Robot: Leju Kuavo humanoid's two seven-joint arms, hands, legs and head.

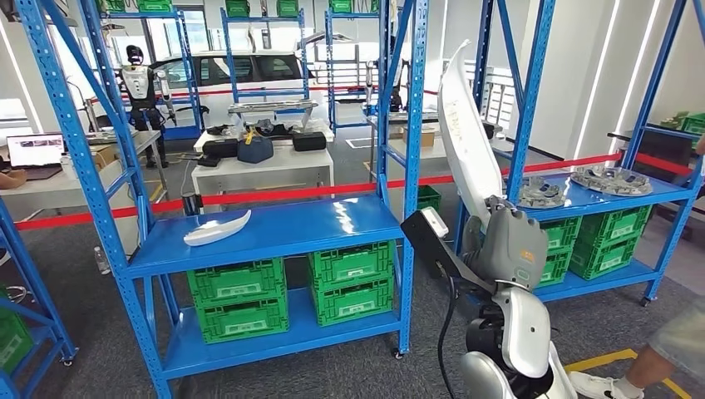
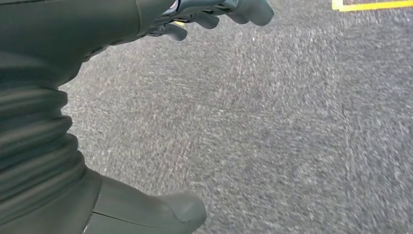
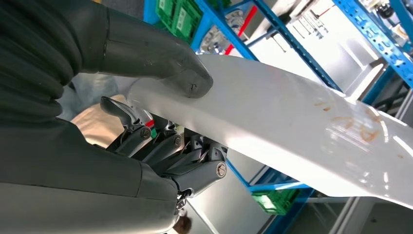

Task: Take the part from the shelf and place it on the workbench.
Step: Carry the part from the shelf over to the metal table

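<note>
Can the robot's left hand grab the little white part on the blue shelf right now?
Probably not yet. The left hand hangs over the grey floor, apart from the small white part on the blue shelf.

1. In front of me stands a blue shelf [image 1: 332, 218] with a small white part [image 1: 217, 228] lying on its upper deck, left side.
2. Its lower deck carries 4 green crates [image 1: 239, 299], stacked in 2 pairs.
3. Grey carpet floor [image 2: 272, 126] lies underneath.
</note>
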